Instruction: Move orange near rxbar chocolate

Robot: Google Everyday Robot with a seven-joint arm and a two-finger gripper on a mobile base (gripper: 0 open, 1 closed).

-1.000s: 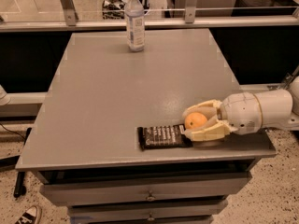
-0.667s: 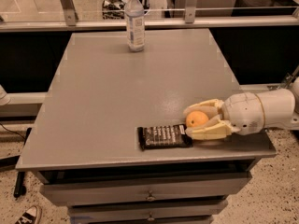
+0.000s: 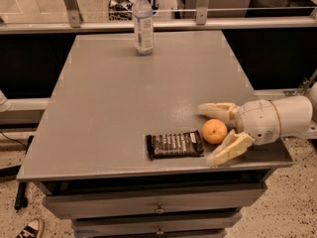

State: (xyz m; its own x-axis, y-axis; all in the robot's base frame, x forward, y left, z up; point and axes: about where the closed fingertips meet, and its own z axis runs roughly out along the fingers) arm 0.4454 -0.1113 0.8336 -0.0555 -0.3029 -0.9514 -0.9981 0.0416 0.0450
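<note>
Now the gripper [image 3: 206,134] has let go. Its pale fingers, closed around the orange [image 3: 215,131] a second ago, stand spread wide, one on either side of the fruit. The orange rests on the table [image 3: 148,93] between them, just beside the rxbar chocolate [image 3: 175,145] — which lies just past the fingertips, unmoved.
</note>
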